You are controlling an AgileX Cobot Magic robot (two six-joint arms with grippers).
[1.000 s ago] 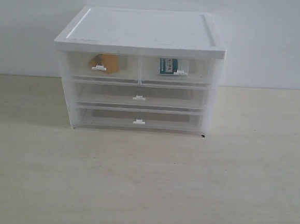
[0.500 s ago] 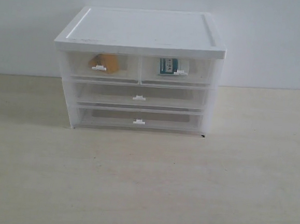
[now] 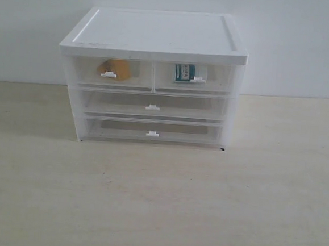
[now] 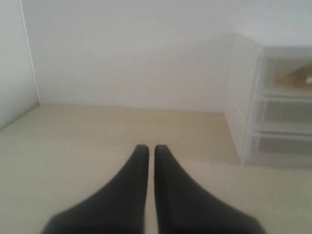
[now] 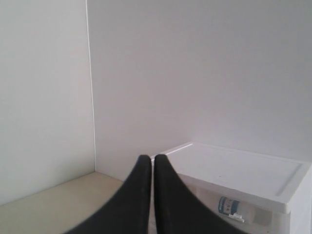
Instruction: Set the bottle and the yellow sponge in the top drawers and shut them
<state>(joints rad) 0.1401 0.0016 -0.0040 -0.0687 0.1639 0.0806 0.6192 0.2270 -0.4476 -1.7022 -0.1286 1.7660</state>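
The white-topped cabinet (image 3: 154,34) stands at the back of the table. Its two top drawers are both pushed in. The yellow sponge (image 3: 117,68) shows through the left top drawer (image 3: 110,73). The bottle (image 3: 185,73) lies inside the right top drawer (image 3: 195,79), its teal label facing out. Neither arm appears in the exterior view. My left gripper (image 4: 151,149) is shut and empty, low over the table, left of the cabinet (image 4: 273,97), where the sponge (image 4: 297,77) shows. My right gripper (image 5: 151,159) is shut and empty, raised, with the cabinet top (image 5: 243,168) and bottle (image 5: 229,204) beyond it.
Two full-width drawers (image 3: 152,106) sit shut below the top pair. The pale wooden table (image 3: 158,202) stretches in front of the cabinet. A white wall (image 3: 296,42) stands close behind, and a side panel (image 4: 14,58) closes the left.
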